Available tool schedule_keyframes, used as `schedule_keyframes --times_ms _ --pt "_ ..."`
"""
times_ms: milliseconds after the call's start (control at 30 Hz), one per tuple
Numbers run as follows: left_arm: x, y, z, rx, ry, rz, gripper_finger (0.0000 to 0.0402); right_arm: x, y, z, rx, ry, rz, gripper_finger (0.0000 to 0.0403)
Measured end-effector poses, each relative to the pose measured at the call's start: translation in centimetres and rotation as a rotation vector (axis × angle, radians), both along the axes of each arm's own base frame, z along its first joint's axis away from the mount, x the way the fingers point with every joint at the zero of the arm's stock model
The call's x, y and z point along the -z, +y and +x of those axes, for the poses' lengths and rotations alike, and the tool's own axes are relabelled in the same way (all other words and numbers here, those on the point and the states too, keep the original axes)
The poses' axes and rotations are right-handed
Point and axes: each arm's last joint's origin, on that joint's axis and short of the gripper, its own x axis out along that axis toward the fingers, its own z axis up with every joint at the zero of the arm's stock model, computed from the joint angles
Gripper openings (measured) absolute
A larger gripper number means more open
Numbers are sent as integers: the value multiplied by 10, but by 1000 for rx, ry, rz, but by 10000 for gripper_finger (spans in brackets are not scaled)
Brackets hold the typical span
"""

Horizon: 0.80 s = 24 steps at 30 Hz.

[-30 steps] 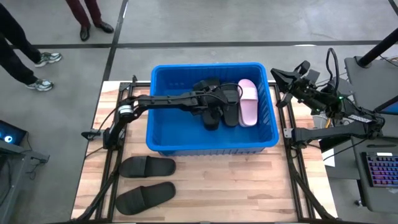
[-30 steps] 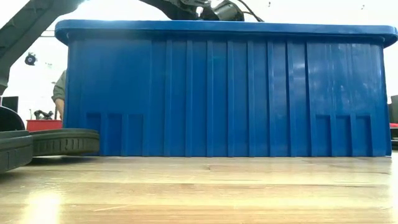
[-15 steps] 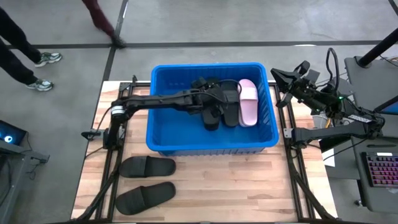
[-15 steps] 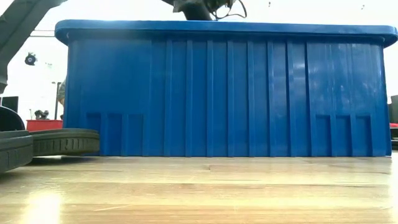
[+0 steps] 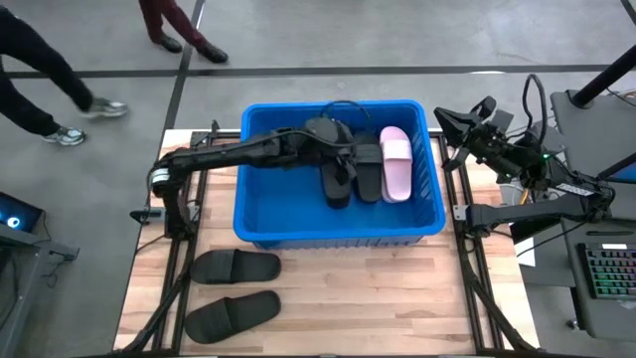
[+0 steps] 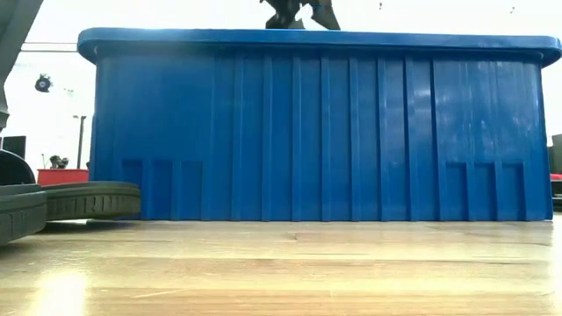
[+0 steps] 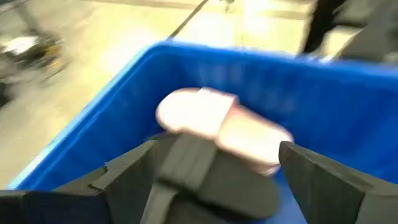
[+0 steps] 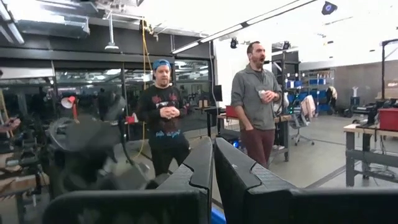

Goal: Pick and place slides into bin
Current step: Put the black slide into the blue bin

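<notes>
The blue bin (image 5: pixel 260 221) stands mid-table and fills the low view (image 6: pixel 316 132). On its floor, toward the right wall, a pale pink slide (image 5: pixel 396 162) lies beside two black slides (image 5: pixel 338 179); the left wrist view shows the pink slide (image 7: pixel 211 115) and a black slide (image 7: pixel 199 186). Two more black slides (image 5: pixel 236 267) lie flat on the table in front of the bin. My left gripper (image 5: pixel 336 134) hangs open above the slides in the bin, holding nothing, and shows over the rim (image 6: pixel 300 13). My right gripper (image 8: pixel 211 168) is shut, raised at the table's right (image 5: pixel 467 114).
The bin's high ribbed walls enclose the slides. The second black slide on the table (image 5: pixel 234 313) lies near the front left. People walk on the floor beyond the far edge (image 5: pixel 60 89); two people (image 8: pixel 249 93) stand in the room. A keyboard (image 5: pixel 608 273) sits right of the table.
My left gripper has risen from low inside the bin to above its rim, drawing back toward the table's left and far edge and tipping up from steeply downward to nearer level. Its fingers stay open. The slides in the bin lie where they were.
</notes>
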Motion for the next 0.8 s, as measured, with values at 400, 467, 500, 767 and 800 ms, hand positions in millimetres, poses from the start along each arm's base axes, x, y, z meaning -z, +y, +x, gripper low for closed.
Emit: schedule_keyframes --times_ms 400,467,500,767,800 --pt "-53 -14 -36 81 -222 -16 205 0 0 0 -3 -10 8 9" --pt "-62 -17 -46 86 -246 -10 188 0 0 0 -12 -24 33 9" --pt "-65 -19 -50 90 -251 -10 179 0 0 0 -15 -29 43 9" --pt "-94 -38 -97 236 -276 -52 120 0 0 0 -45 -85 129 9" --pt "-97 -41 -102 247 -279 -54 115 0 0 0 -48 -91 139 9"
